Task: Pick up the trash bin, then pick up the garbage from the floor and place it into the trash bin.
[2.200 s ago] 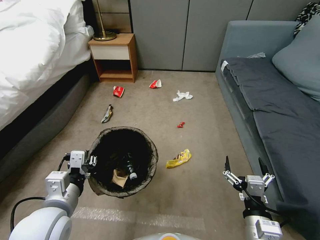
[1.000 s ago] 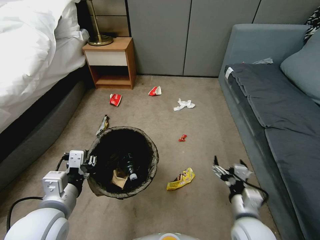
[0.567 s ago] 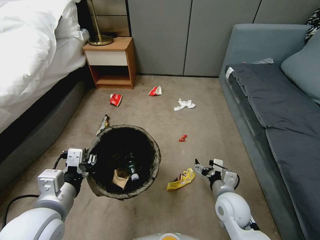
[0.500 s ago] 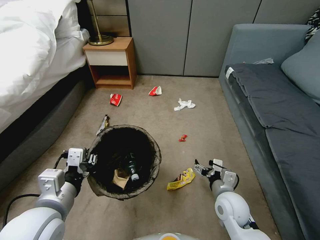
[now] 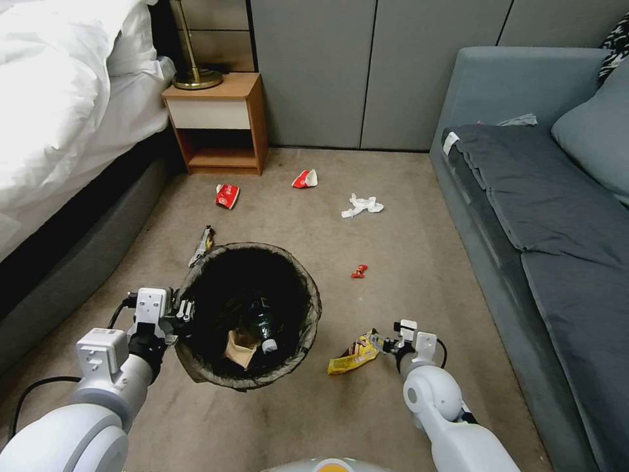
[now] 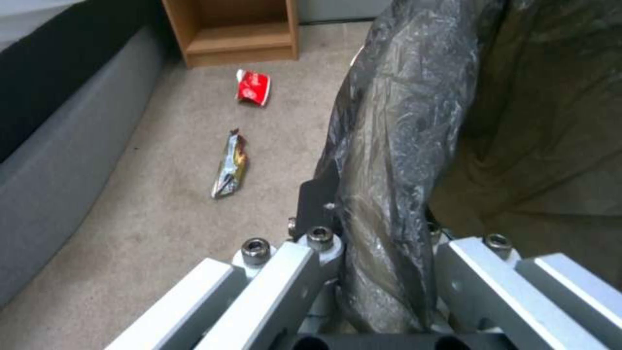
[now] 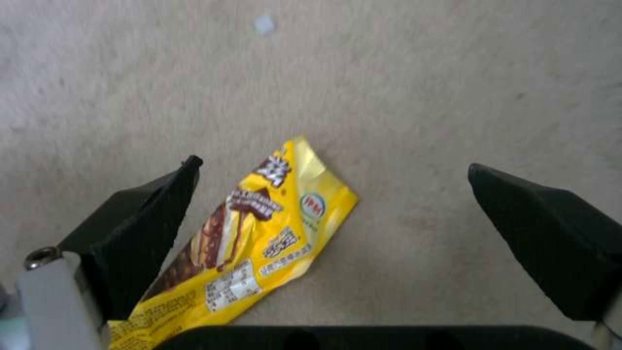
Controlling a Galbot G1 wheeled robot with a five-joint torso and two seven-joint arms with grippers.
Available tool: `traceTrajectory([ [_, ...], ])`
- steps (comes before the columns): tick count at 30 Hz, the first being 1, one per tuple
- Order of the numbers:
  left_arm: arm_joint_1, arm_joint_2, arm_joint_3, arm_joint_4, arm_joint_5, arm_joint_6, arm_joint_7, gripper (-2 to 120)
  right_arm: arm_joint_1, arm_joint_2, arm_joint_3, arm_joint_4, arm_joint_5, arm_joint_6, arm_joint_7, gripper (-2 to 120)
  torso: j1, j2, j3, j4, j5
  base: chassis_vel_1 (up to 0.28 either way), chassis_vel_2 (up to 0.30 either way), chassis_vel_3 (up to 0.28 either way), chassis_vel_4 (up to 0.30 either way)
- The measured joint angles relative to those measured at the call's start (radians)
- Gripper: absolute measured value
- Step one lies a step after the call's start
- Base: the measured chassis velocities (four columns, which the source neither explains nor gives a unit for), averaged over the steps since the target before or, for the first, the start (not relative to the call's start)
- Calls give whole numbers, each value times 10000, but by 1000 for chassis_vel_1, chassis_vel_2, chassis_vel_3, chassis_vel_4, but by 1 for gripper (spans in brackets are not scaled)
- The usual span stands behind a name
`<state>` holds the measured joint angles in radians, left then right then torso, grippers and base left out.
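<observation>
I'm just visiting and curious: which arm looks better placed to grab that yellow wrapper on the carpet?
The right. The right gripper hangs open just above the yellow wrapper, fingers either side of it. The left gripper is busy, clamped on the rim of the bin.

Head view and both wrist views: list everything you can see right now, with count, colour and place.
trash bin: 1, dark liner over rim, held up at its rim by the left tool
green bottle: 1, white cap, inside bin
brown paper bag: 1, crumpled, inside bin
yellow wrapper: 1, on the floor, between the right tool's open fingers
small red scrap: 1, mid-floor
white tissue: 1, farther out
red-white wrappers: 2, near nightstand
dark-yellow wrapper: 1, beyond bin
nightstand: 1, wood, brass lamp base on top
bed: 1, white bedding, left
sofa: 1, grey-blue, right
left tool: shut on bin rim
right tool: open, low over the yellow wrapper
</observation>
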<state>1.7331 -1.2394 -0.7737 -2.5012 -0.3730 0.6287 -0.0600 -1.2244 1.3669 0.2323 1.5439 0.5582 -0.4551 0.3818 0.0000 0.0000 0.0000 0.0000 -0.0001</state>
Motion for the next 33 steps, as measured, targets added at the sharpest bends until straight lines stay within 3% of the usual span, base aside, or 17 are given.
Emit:
traceTrajectory([
  [15, -55, 4, -4, 138, 65, -8, 3, 3, 818, 388, -319, -1590, -349, 277, -102, 100, 0, 1, 0, 0, 0, 0, 0, 0, 0],
  [33, -108, -18, 28, 294, 152, -21, 19, 3, 907, 609, -418, -2239, -684, 447, -609, 100, 0, 0, 0, 0, 0, 0, 0, 0, 0],
])
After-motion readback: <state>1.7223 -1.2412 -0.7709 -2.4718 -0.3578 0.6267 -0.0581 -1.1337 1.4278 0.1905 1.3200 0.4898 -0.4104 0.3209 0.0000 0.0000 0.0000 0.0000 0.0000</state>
